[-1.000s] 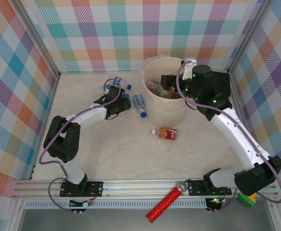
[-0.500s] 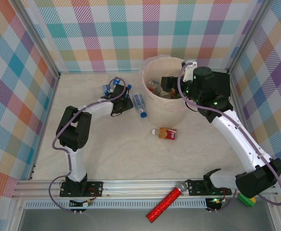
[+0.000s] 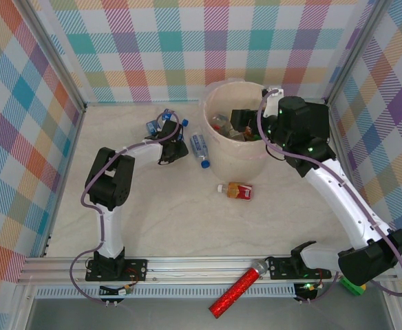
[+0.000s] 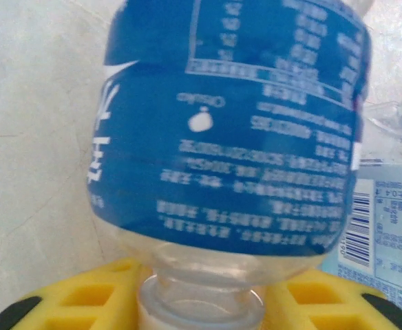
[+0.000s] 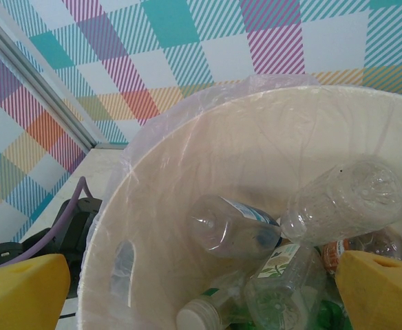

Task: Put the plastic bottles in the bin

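Note:
A clear bottle with a blue label (image 4: 235, 130) lies on the table, its neck pinched between the yellow fingers of my left gripper (image 4: 201, 302), which is shut on it. From above, that gripper (image 3: 176, 146) sits just left of the beige bin (image 3: 235, 163), beside a small cluster of bottles (image 3: 156, 124). Another blue-labelled bottle (image 3: 199, 146) lies against the bin's left side. A red-labelled bottle (image 3: 237, 190) lies in front of it. My right gripper (image 3: 246, 120) hangs open over the bin's mouth (image 5: 187, 179), with nothing between its fingers (image 5: 22, 285). Several bottles (image 5: 235, 227) lie inside.
A pale-labelled bottle (image 4: 390, 220) lies right beside the gripped one. A red glittery tube (image 3: 239, 292) rests on the front rail, and a yellow-green item (image 3: 356, 285) sits at the front right corner. Plaid walls close in the left, back and right sides.
My left arm has stretched further toward the bottle cluster and its jaws have closed on the blue-labelled bottle's neck. The right gripper has hardly moved over the bin.

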Available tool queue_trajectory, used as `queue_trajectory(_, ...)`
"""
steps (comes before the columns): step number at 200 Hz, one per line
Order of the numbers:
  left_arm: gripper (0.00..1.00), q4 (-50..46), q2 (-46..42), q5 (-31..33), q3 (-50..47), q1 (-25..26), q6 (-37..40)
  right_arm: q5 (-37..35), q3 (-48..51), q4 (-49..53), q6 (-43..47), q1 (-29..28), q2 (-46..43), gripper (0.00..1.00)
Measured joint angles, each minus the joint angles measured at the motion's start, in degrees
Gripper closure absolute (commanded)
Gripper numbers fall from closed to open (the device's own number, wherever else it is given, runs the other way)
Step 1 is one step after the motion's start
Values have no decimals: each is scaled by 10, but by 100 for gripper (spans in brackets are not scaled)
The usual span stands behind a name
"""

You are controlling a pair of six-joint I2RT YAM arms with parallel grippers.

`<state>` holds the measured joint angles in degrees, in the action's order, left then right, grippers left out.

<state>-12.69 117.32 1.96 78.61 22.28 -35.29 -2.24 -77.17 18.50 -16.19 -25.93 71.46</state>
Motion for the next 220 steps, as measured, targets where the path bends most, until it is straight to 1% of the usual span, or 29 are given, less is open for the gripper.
queue_trajectory(14,63,5,0,-5,-1,0,1,1,3,0,-2,0,-1,1)
queue_trajectory(24,70,10,-1,-7,-3,0,1,3,4,0,-5,0,-2,1)
queue_trajectory(32,72,12,-5,-10,-9,0,1,5,5,0,-6,0,-2,1)
queue_trajectory(64,73,14,-47,-19,-48,0,1,19,6,0,-12,0,-4,1)
queue_trajectory(113,73,16,-163,-24,-91,4,10,47,6,-1,-23,0,-4,1)
queue_trajectory(135,73,19,-221,-24,-105,10,32,65,6,-3,-27,0,-3,1)
queue_trajectory(161,73,24,-282,-23,-120,31,67,97,1,-9,-32,0,5,1)
queue_trajectory(201,73,42,-363,-26,-143,69,137,130,-70,8,-44,-4,55,1)
queue_trajectory(220,73,48,-391,-31,-145,84,169,155,-78,5,-49,-5,64,1)
